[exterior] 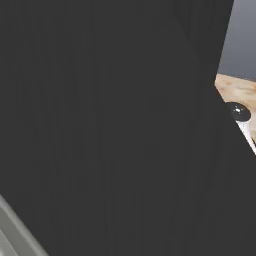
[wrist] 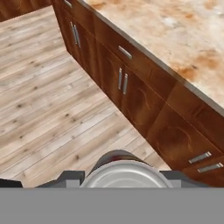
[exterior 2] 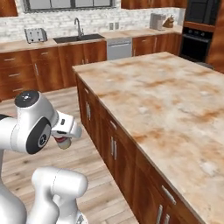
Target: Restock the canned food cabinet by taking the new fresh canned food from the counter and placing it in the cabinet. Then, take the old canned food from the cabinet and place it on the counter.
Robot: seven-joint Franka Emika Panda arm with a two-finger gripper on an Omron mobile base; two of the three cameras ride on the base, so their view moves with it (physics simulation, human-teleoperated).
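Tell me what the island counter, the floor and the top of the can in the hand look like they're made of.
Counter: polished marble-like stone, pale beige with rusty blotches. Floor: matte wood planks, with visible grain and seams. Can: its top looks like brushed grey metal, with a raised rim.

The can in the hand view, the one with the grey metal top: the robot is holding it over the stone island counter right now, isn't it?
Not quite. The end effector does hold the can, but over the wood plank floor, beside the island's base cabinets, not over the counter. The hand view shows it: floorboards lie beyond the can, and the stone top sits off to one side.
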